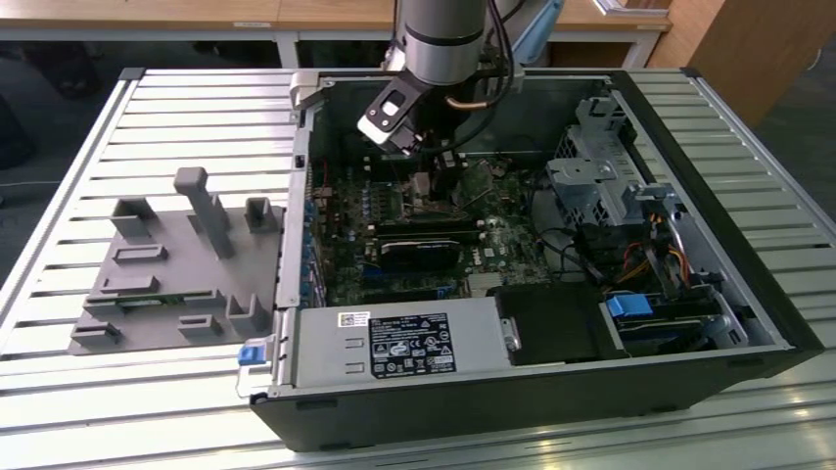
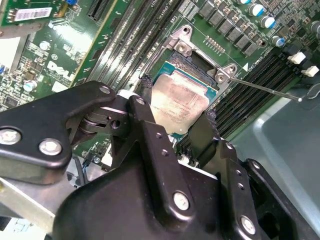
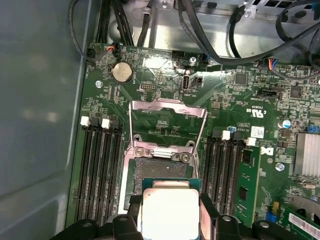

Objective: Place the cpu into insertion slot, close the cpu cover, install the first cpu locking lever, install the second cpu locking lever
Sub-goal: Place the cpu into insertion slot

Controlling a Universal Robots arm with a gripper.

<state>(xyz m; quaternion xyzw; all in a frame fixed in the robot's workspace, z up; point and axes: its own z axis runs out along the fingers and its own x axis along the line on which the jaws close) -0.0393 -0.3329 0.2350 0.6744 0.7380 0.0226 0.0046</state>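
Slatted table (image 1: 78, 411) holds one open computer case (image 1: 523, 401). One arm (image 1: 441, 39) reaches down inside. Its gripper (image 2: 178, 99) pinches one cpu (image 2: 180, 102) between two fingers (image 2: 200, 135), just above the socket (image 3: 160, 170). One cpu cover (image 3: 167, 105) stands open.

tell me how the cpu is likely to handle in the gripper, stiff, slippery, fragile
Probably stiff: the cpu is a flat metal-topped square, showing no bend. Likely light, being thin. Its smooth edges might slip, as the gripper holds it only by two sides.
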